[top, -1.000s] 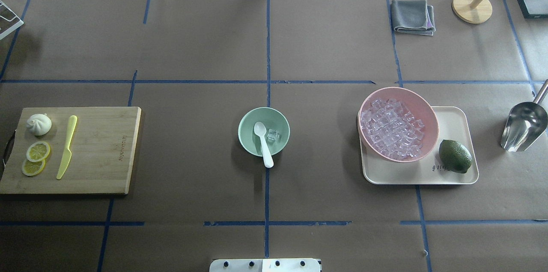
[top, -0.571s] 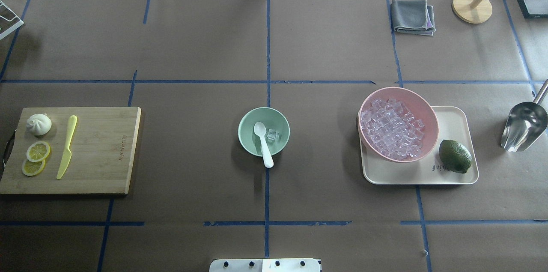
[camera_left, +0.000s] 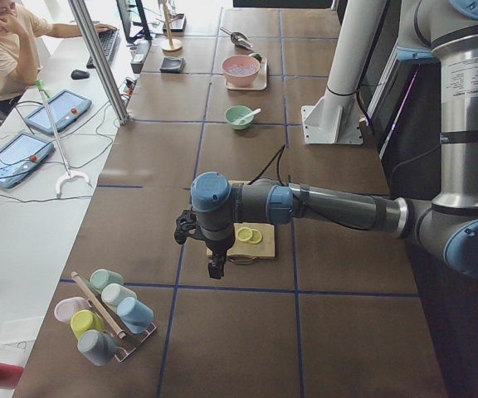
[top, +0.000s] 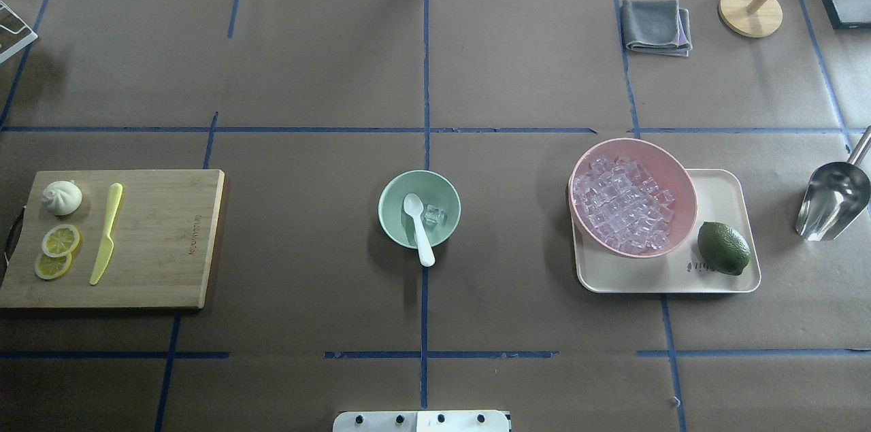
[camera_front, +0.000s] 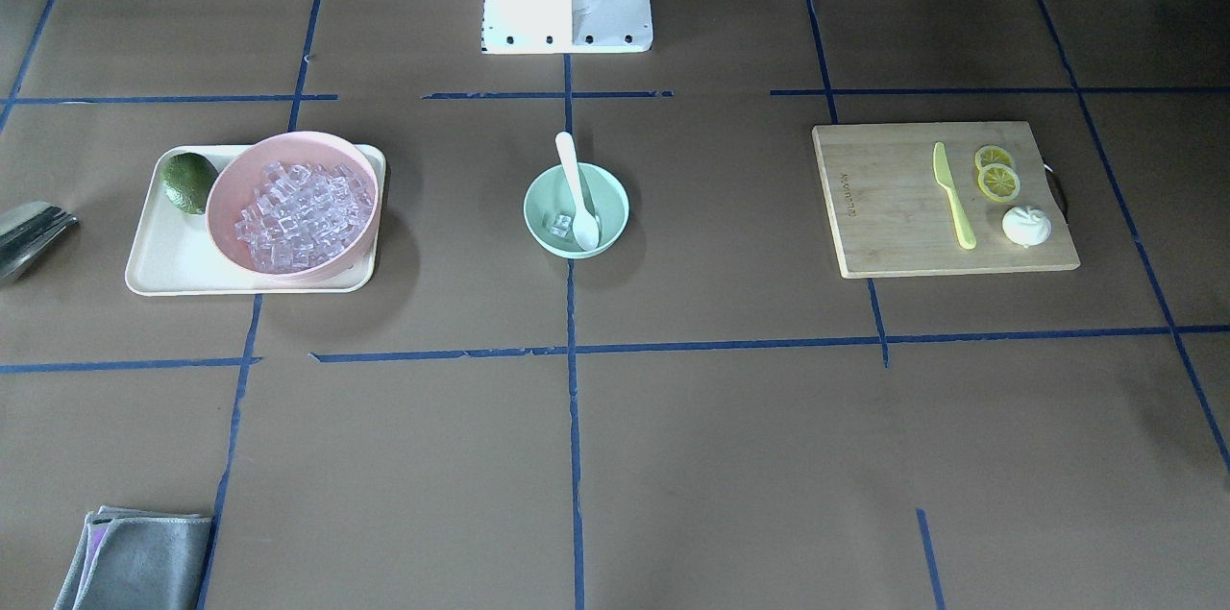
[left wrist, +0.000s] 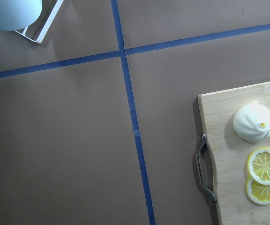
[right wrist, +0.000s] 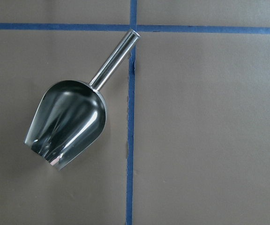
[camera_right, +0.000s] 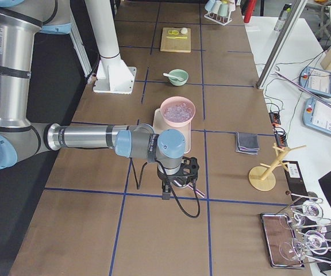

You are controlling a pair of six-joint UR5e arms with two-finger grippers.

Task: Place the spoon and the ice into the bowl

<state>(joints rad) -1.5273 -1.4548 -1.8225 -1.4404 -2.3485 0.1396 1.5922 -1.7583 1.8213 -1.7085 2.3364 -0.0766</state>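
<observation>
I read the job as done, or all but; the spoon [top: 416, 218] lies with its oval end down in the bowl [top: 395, 190] and its handle propped over the rim toward the robot; a few cubes of ice [top: 433, 215] sit inside the bowl just beside that oval end. My left claw [camera_left: 215, 267] hangs over the table off the handle end of the board [top: 163, 235], and the bowl lies well away from it, toward the table's middle; my right claw [camera_right: 166, 194] hangs over the scoop [right wrist: 69, 122], with the bowl far off inward, beyond the pink bowl [top: 674, 173]. Both claws show only from the side cameras, and neither wrist camera shows its fingers, so I cannot tell whether either is released or clenched. What is left, as I judge it, is at most more ice, should more be wanted; the pink bowl holds plenty.
</observation>
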